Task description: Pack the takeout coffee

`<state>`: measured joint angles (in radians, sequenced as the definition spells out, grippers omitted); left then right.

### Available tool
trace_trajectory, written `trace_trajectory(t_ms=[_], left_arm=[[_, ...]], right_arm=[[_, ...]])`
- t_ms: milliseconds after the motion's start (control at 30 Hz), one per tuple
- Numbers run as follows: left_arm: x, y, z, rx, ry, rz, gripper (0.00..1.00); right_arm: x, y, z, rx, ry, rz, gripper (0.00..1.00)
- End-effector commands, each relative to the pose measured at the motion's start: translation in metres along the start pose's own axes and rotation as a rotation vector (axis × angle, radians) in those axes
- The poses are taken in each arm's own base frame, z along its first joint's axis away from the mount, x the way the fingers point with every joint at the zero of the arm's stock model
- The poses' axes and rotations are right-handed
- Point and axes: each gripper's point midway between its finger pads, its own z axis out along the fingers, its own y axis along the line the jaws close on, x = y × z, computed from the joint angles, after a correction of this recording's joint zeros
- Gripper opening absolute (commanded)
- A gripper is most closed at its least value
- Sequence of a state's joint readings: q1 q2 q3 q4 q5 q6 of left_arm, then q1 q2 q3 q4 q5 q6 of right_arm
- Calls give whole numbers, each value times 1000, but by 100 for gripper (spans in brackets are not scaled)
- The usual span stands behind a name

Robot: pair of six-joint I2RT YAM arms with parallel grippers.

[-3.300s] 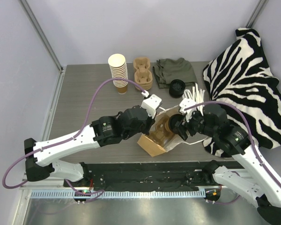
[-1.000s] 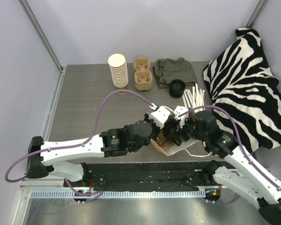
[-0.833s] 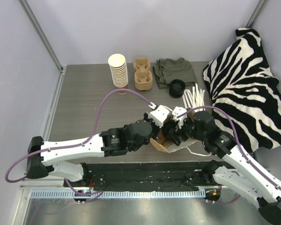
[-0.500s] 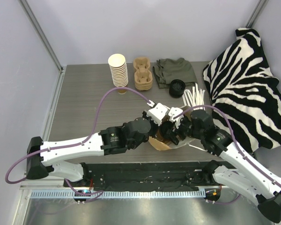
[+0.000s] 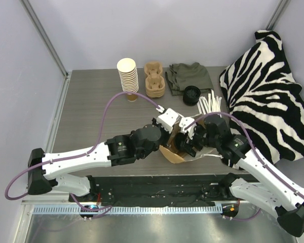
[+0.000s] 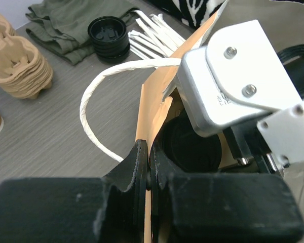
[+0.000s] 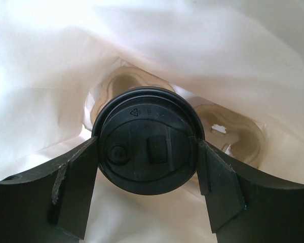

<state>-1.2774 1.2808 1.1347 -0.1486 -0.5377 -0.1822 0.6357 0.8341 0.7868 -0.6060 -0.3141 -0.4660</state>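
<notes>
Right claw edged left, gripping one takeout coffee inside one bag.

The takeout coffee sits inside the bag at the table's near middle, seemingly over a moulded tray. Behind, left to right: cup stack, carriers, cloth; lids lie before the cloth
</notes>
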Motion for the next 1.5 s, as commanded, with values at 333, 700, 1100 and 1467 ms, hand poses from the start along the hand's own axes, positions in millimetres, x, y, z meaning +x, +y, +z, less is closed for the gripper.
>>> trace_trajectory(t_ms=[333, 700, 1100, 1467], left_arm=[[-6, 6, -1, 5, -4, -35, 0], [-6, 7, 2, 7, -9, -30, 0], [-8, 14, 6, -14, -5, -39, 0], [-8, 15, 5, -10, -12, -33, 18]], right_arm=[[19, 9, 8, -140, 166, -79, 30], [5, 1, -4, -151, 216, -103, 27], [31, 6, 13, -240, 326, -132, 21], [32, 4, 14, -248, 347, -133, 31]])
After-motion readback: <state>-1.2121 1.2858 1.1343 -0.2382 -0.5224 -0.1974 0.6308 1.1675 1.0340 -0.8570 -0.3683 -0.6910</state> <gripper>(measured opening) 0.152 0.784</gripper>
